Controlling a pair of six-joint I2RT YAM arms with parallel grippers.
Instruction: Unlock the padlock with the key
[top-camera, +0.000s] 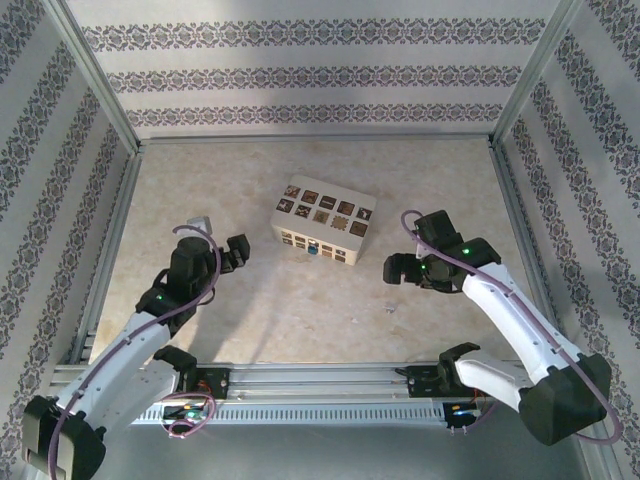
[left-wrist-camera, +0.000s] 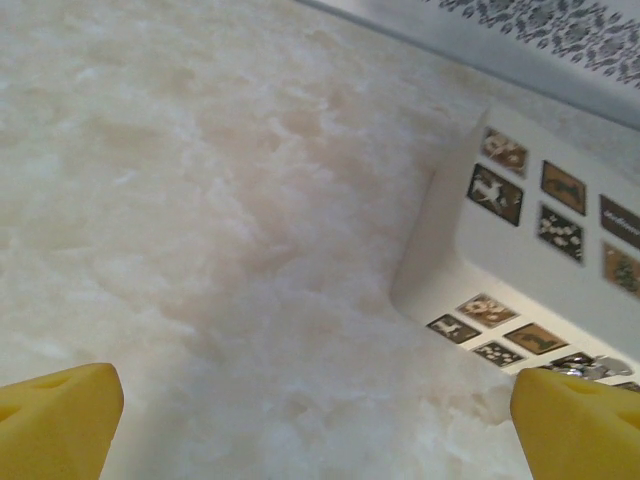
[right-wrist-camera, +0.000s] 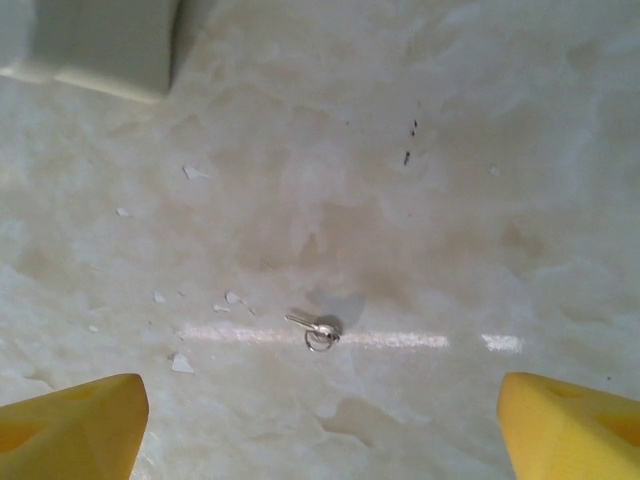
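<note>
I'm hovering the right gripper (right-wrist-camera: 320, 425) over the table (right-wrist-camera: 480, 150) with its yellow fingers spread wide and nothing between them, because the small silver key (right-wrist-camera: 315, 329) is lying flat on its ring, centred just ahead of the gap. The left gripper (left-wrist-camera: 318, 420) is likewise standing apart and empty, facing the cream box (left-wrist-camera: 520, 250) at mid-table, I judge ready to brace it. A small blue-and-silver padlock (top-camera: 313, 250) is sitting against its near face.
</note>
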